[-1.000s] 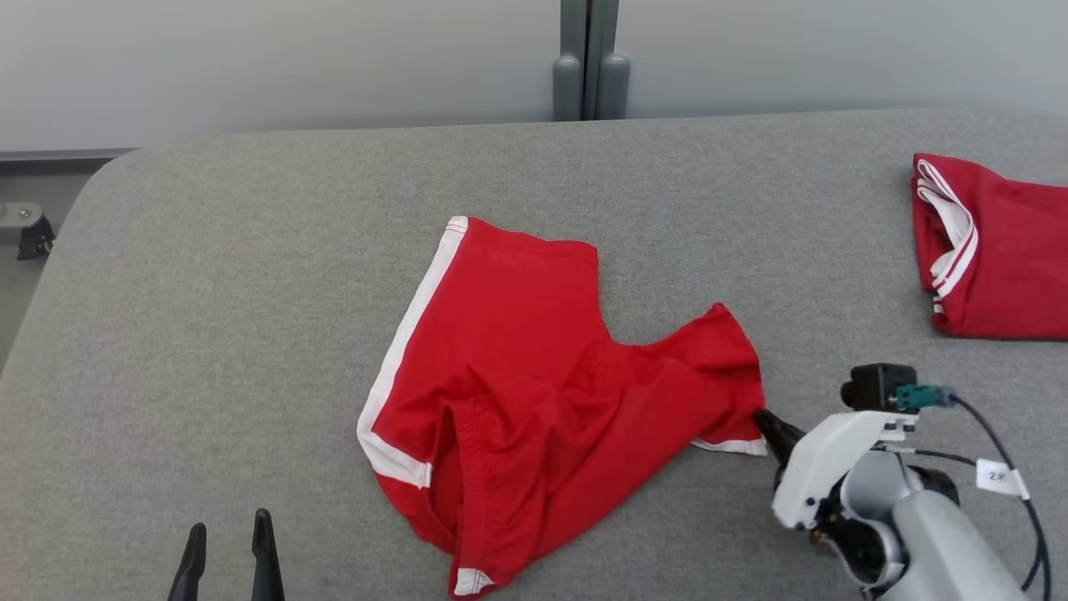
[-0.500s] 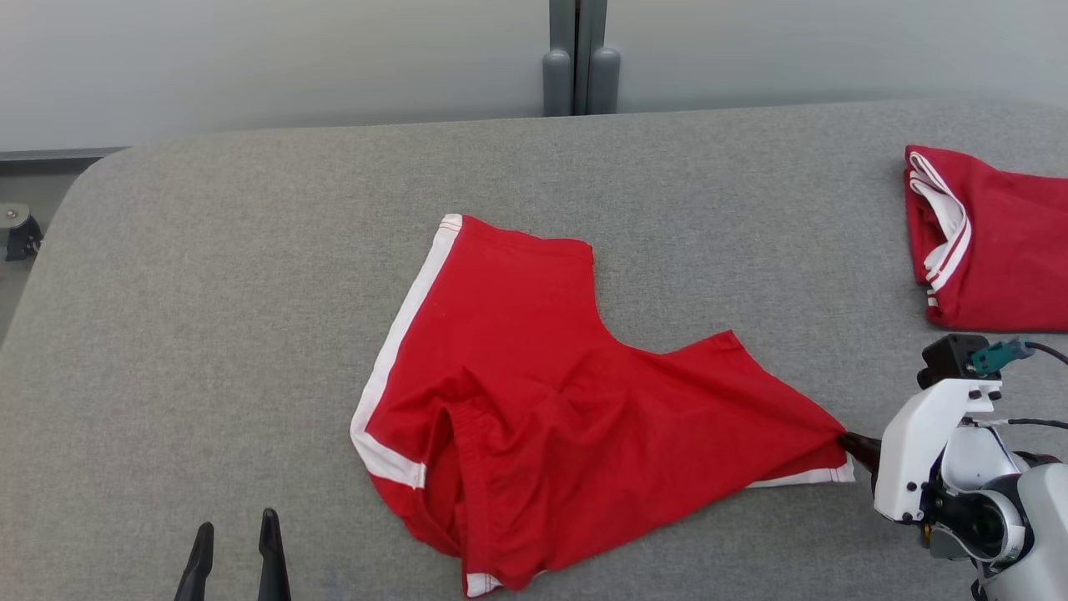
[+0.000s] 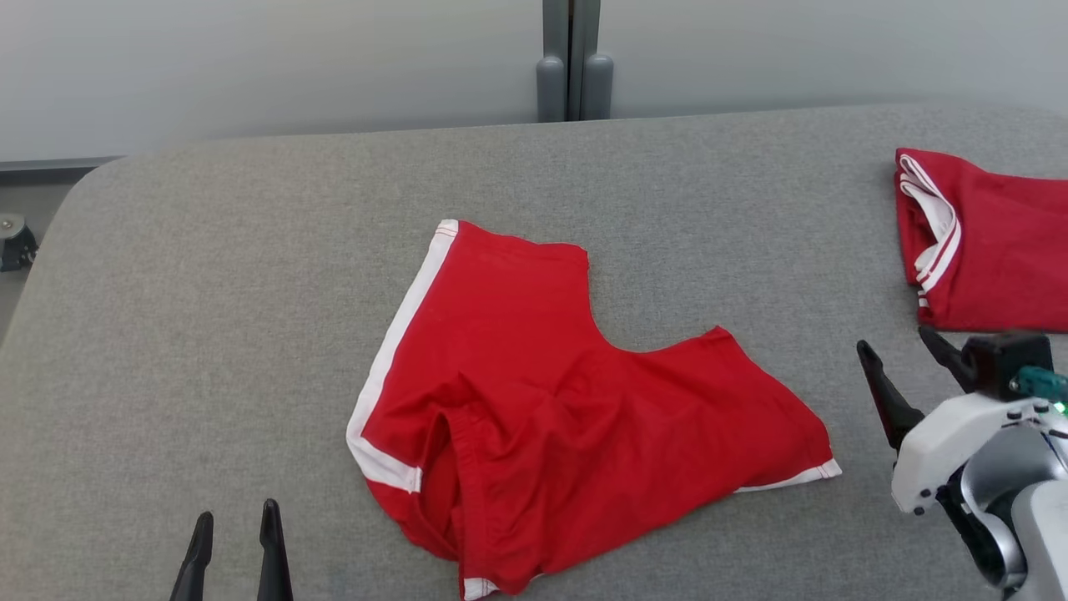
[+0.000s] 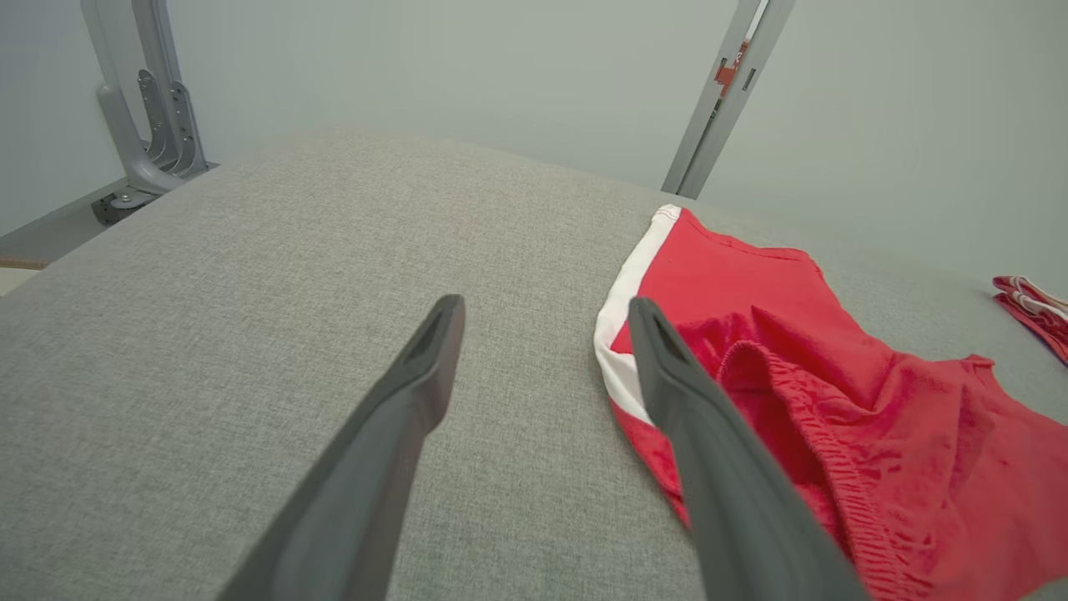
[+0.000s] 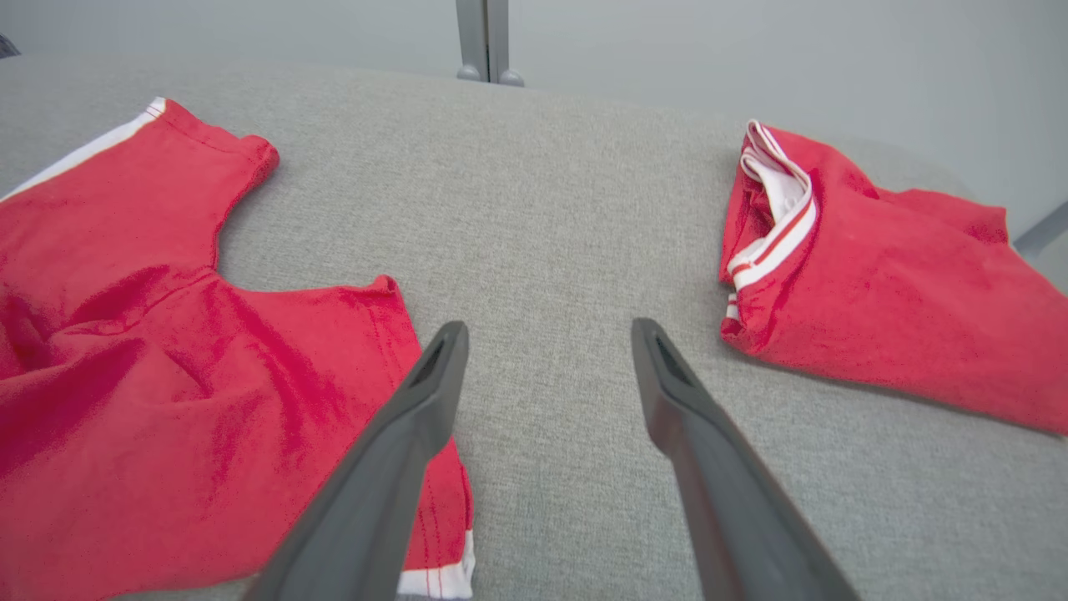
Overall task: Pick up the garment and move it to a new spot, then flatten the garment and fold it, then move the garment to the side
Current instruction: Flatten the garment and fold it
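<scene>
One pair of red shorts (image 3: 534, 401) lies on the grey table (image 3: 209, 292), on the robot's side of the grey post (image 3: 572, 75) and approx in line w/ it; no tool touches it. Step in hand, I'd judge: flattening. The leg pointing to the post's right is drawn out fairly smooth to its white hem corner (image 3: 822, 472), but the waistband (image 3: 450, 467), on the side of the shorts furthest from the post, is bunched and doubled over. R gripper (image 3: 891, 340), right of the post and nearer the robot, has fingers spread, empty, just clear of that hem corner. L gripper (image 3: 236, 513), left of the post and well toward the robot, is also spread and empty, near the waistband but apart from it. Next move prob. calls for the L gripper to pinch the waistband edge and draw it away from the post to open the fold; cloth looks limp, so a slow pull. Room: wide bare table left of the post. To its right a second red garment (image 3: 993, 250) takes up space, so less room there. Table's rounded corner shows far left of the post; near edge can't be seen.
</scene>
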